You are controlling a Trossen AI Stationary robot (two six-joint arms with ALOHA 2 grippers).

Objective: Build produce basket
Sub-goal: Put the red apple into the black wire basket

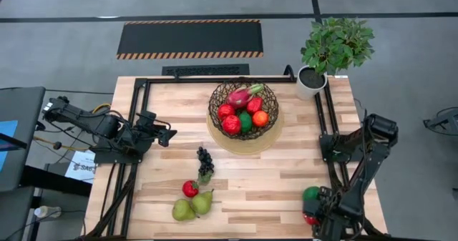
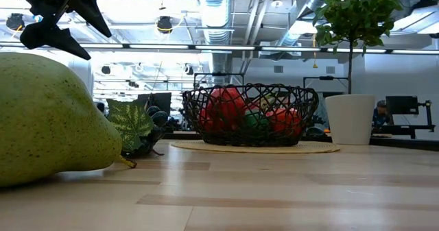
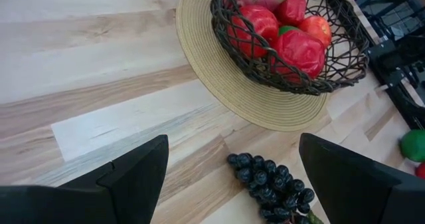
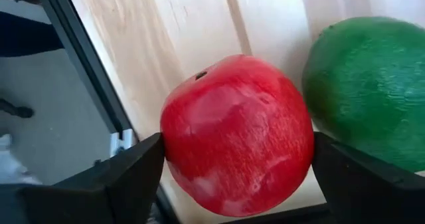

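The basket (image 1: 243,111) stands on its pale round base at the table's far middle and holds a pink dragon fruit, red round fruits, a green one and an orange. Dark grapes (image 1: 205,162) lie mid-table. A red fruit (image 1: 189,189) and two green pears (image 1: 193,206) lie near the near edge. My left gripper (image 1: 167,134) hovers open left of the grapes (image 3: 272,184). My right gripper (image 1: 309,217) is at the near right corner, closing on a red round fruit (image 4: 236,137), with a green round fruit (image 4: 372,84) beside it. My right gripper has the red round fruit between its two fingers, one on each opposite side (image 4: 174,151) at its widest part. The dimpled end (image 4: 199,74) points away from the wrist. Whether the fruit is lifted off the table, I cannot tell.
A white pot with a green plant (image 1: 315,80) stands at the far right corner. A black frame (image 1: 323,119) runs along the table's left, far and right sides. Bare wood lies between the grapes and the right arm.
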